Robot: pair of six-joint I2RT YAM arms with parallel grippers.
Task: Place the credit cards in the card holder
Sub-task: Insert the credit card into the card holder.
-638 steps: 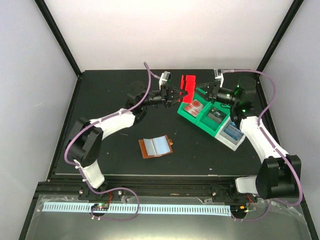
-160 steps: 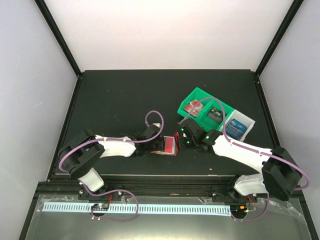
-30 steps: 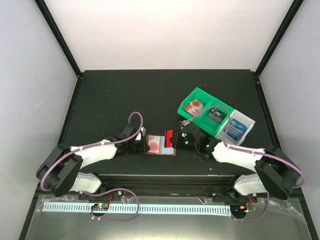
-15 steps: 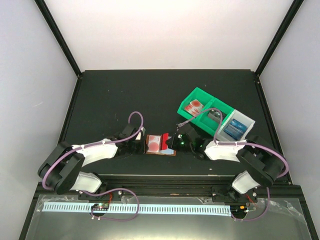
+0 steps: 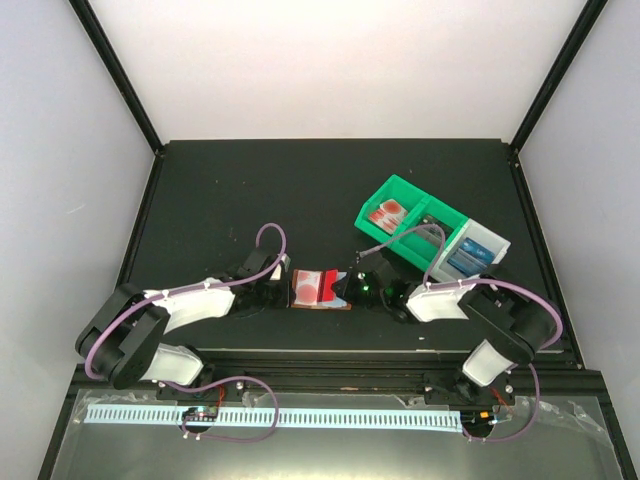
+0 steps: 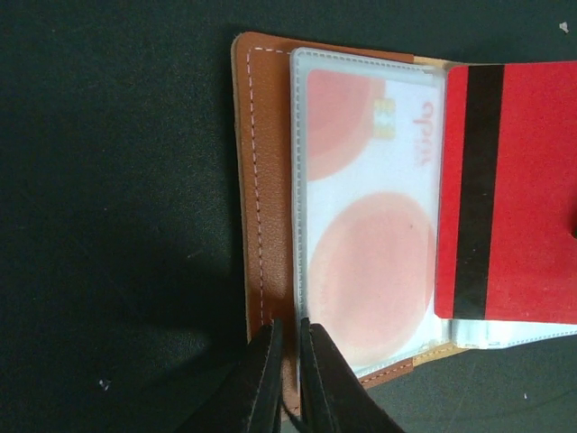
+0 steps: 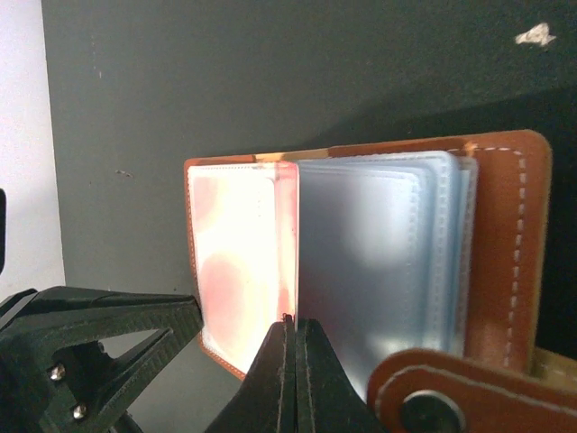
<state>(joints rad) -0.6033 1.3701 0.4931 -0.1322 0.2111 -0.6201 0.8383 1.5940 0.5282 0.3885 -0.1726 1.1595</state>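
Card holder (image 5: 316,288) is lying open on the black table (image 5: 220,200), squeezed in between the 2 grippers. The left gripper (image 6: 290,329) has its fingers pinched almost together on the leather edge nearest to it, so it's clamping the card holder right at its fingertips. Just ahead of those fingers is a clear sleeve (image 6: 370,225) with a white card in it showing 2 red circles. Off to the right of that is the red card (image 6: 527,180) with a black stripe.

The right gripper (image 7: 293,323) is closed tight on that red card. From its own wrist cam the card shows edge-on, just a thin red line going straight up from the fingertips. A pinkish filled sleeve is on its left and a stack of clear sleeves on its right. The snap tab (image 7: 433,397) sits just right of the right fingers.

The other credit cards (image 5: 388,212) are in a green bin (image 5: 368,224) and a grey bin (image 5: 497,243), both behind the right gripper and apart from the holder.
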